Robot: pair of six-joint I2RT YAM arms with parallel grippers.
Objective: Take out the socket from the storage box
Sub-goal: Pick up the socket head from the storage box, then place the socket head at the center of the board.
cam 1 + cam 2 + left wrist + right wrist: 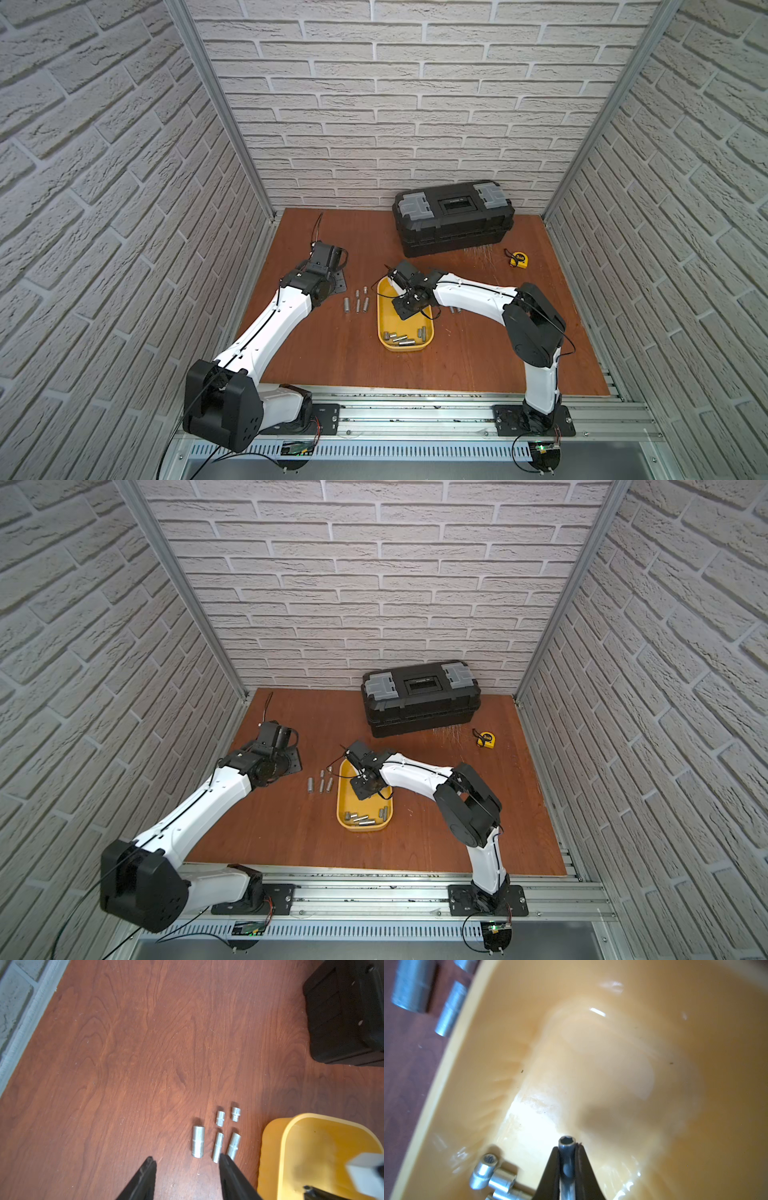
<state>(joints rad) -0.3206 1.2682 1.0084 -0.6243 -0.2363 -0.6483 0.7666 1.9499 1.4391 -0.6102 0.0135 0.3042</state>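
The yellow storage box (390, 322) (347, 802) lies mid-table in both top views. My right gripper (567, 1148) hangs inside it, shut on a slim grey socket (566, 1142) whose hex mouth sticks out past the fingertips, a little above the box floor (612, 1064). Several more sockets (403, 337) (494, 1176) lie at the box's near end. My left gripper (186, 1158) stands open with nothing between its fingers, over bare table left of the box (311, 1147). Just beyond its fingertips is a group of several sockets (218, 1136) (357, 299).
A large black toolbox (453, 216) with grey latches stands against the back wall. A yellow tape measure (519, 259) lies to its right. Two small sockets (456, 309) rest right of the box, beneath my right arm. Brick walls close in three sides.
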